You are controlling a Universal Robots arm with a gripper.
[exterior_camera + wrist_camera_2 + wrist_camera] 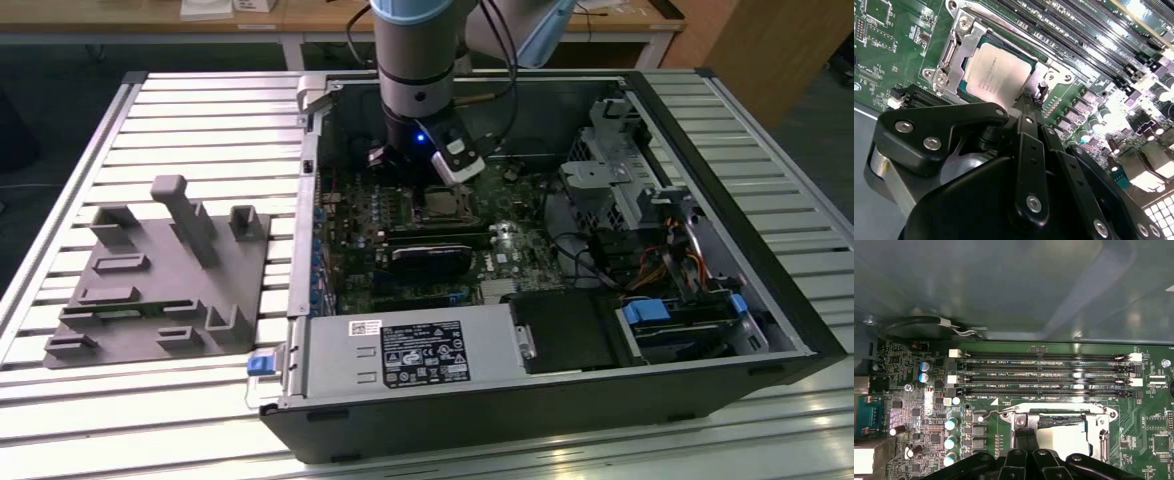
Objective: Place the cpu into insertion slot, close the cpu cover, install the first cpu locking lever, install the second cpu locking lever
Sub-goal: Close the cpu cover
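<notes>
The cpu (996, 72) sat flat in the insertion slot (1054, 418). Its dull metal top showed through the window of the cpu cover (960, 47), which lay down over its edges as a silvery frame. A thin wire locking lever (996, 413) ran along the side of the socket that faced the memory slots (1044, 372), low against the green motherboard (899, 55); whether it was hooked under its catch I could not tell. My gripper (1027, 102) hung right over one edge of the cover. In both wrist views my two black fingers (1020, 440) were pressed together side by side with nothing between them, their tips at the frame's rim beside the chip; I could not make out whether they touched the metal. In the exterior view my arm (416, 60) came straight down from above, wrist vertical, into the open computer case (747, 250), which lay on its side on a slatted metal table (200, 110). Near the socket, toward the camera, lay the long black card (434, 250), and nearer the camera again the power supply (400, 355). At the exterior view's left, well apart from the case, stood a grey fixture block (154, 290).
</notes>
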